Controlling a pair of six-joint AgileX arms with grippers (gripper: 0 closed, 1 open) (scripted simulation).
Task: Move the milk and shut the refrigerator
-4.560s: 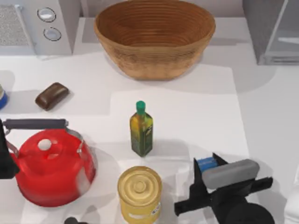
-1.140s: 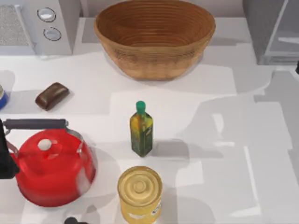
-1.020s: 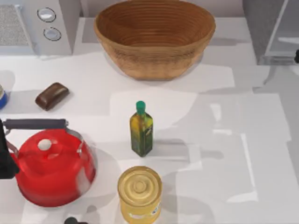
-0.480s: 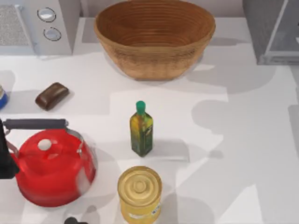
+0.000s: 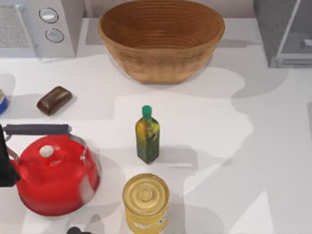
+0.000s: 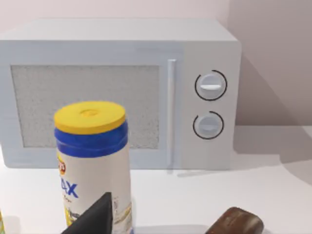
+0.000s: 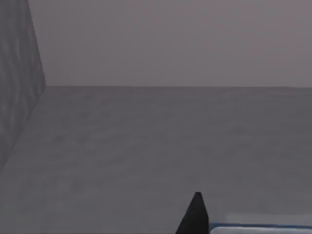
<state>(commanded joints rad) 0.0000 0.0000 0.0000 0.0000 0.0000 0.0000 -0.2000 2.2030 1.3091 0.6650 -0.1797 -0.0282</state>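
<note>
Right gripper (image 7: 195,217) is inside the large dark grey speckled refrigerator (image 5: 269,24), with the cabinet's grey floor and walls all around it; whether it is apart or clamped on anything I cannot tell. The refrigerator's pale grey framed door panel (image 5: 296,41) stands swung out, so the cabinet is open. Left of the refrigerator sits the wide woven brown basket (image 5: 161,36), and farther left again the light grey microwave with 2 round knobs (image 5: 51,24). Well away from the refrigerator, diagonally across the table from it, the red kettle with a dark handle (image 5: 53,178) stands with the parked left arm (image 5: 6,165) beside it; its gripper's state cannot be told. Nearer to the refrigerator than the kettle are the yellow can (image 5: 145,201) and the green-capped oil bottle (image 5: 147,136). Inside the refrigerator, the small blue-topped milk carton (image 7: 258,227) shows 1 blue edge just beside the right gripper.
</note>
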